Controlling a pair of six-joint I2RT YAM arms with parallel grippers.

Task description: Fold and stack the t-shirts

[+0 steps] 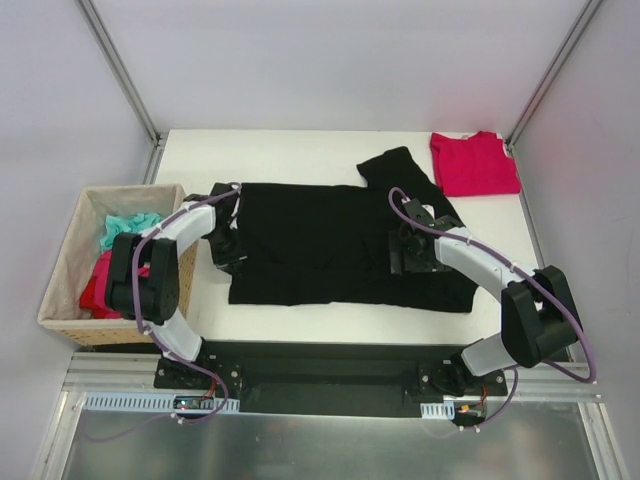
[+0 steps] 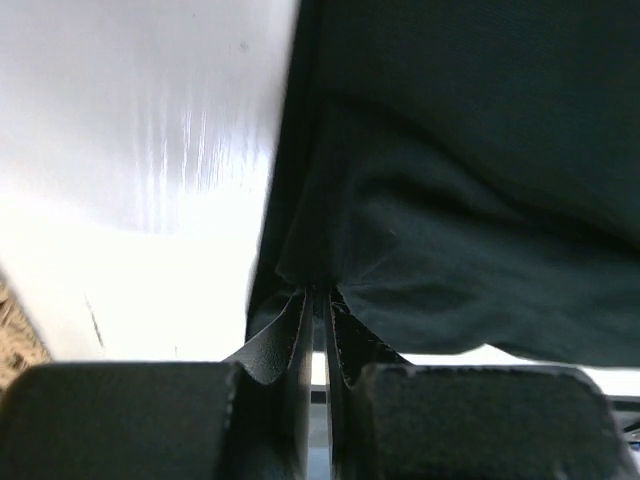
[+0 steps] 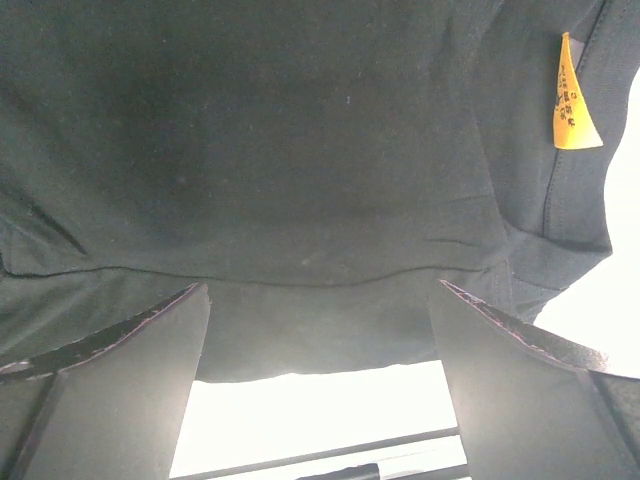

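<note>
The black t-shirt [image 1: 340, 240] lies spread across the white table [image 1: 290, 150], with one sleeve sticking out toward the back. My left gripper [image 1: 226, 245] is at the shirt's left edge. In the left wrist view its jaws [image 2: 320, 292] are shut on a pinched fold of the black cloth [image 2: 470, 200]. My right gripper [image 1: 403, 255] sits over the shirt's right part. In the right wrist view its fingers [image 3: 322, 285] stand wide apart above the black cloth [image 3: 300, 130] with nothing clamped between them. The red t-shirt [image 1: 473, 163] lies folded at the back right corner.
A woven tan basket [image 1: 60, 270] stands off the table's left side, holding teal [image 1: 130, 228] and red [image 1: 100, 285] cloth. A yellow tag [image 3: 572, 95] hangs on the black shirt near its right edge. Metal frame posts rise at both back corners.
</note>
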